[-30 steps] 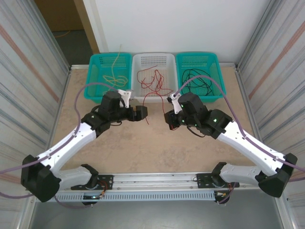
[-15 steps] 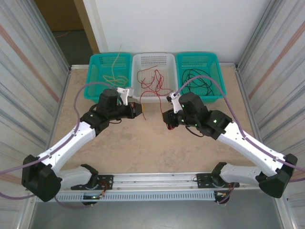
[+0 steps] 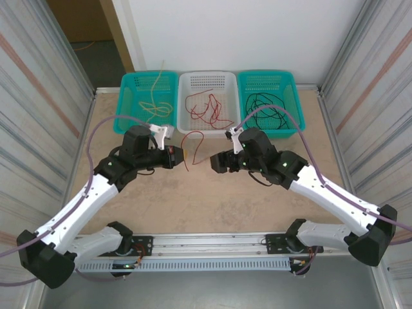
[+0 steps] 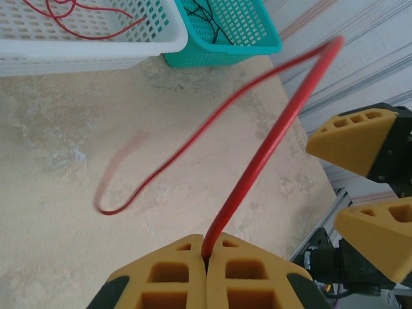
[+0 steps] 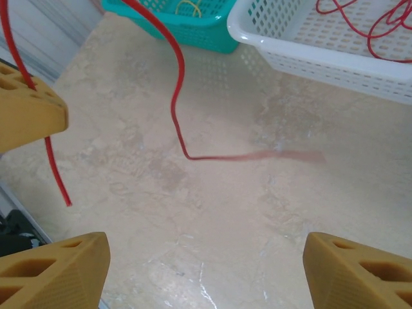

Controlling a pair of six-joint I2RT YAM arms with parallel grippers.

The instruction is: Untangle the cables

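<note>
Red cable (image 4: 242, 192) sits pinched in left claw (image 4: 206, 261), arcing rightward toward the wide-open right claw (image 5: 205, 254) just beside it.

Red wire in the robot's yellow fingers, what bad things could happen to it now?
The closed left gripper pinches the thin red wire near one end only, so a tug might slip it free. Its loose end looks blurred, so it may be swinging and could snag the open right gripper close by. Its loop arcs near the white plastic basket and might hook on the front rim.
</note>
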